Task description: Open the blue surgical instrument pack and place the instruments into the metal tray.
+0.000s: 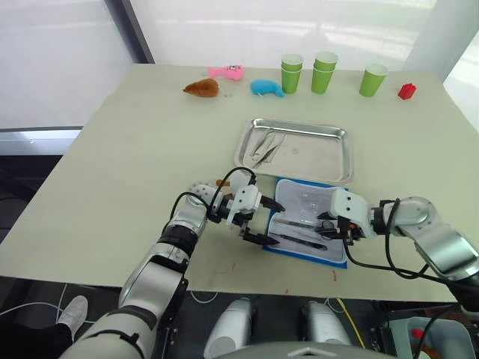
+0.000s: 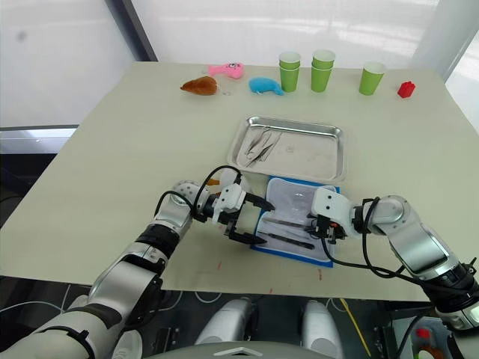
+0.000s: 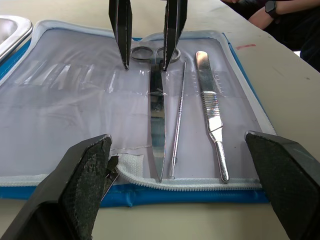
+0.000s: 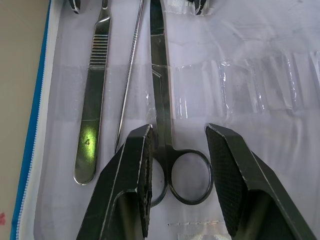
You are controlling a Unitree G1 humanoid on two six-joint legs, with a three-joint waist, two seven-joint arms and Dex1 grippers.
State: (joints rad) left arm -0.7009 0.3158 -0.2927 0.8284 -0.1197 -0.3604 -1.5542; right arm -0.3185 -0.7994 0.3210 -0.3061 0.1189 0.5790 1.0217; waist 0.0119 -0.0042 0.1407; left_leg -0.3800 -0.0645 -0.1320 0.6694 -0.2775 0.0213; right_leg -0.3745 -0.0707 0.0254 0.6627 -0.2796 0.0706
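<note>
Parted right fingers (image 4: 140, 170) straddle scissors (image 4: 165, 120) in the open pack (image 1: 307, 221); left gripper (image 1: 258, 222) gapes empty.

Colours on the pale cream bench (image 1: 135, 149)

The open pack (image 1: 308, 224) is blue-edged with a grey-white lining; the silver scissors (image 4: 167, 125) lie on it. The tray (image 1: 329, 161) is shiny steel. There are 3 green cup stacks (image 1: 324, 72), pink (image 1: 227, 72), blue (image 1: 266, 87) and brown toys (image 1: 201, 88), and a red block (image 1: 406, 91).
</note>
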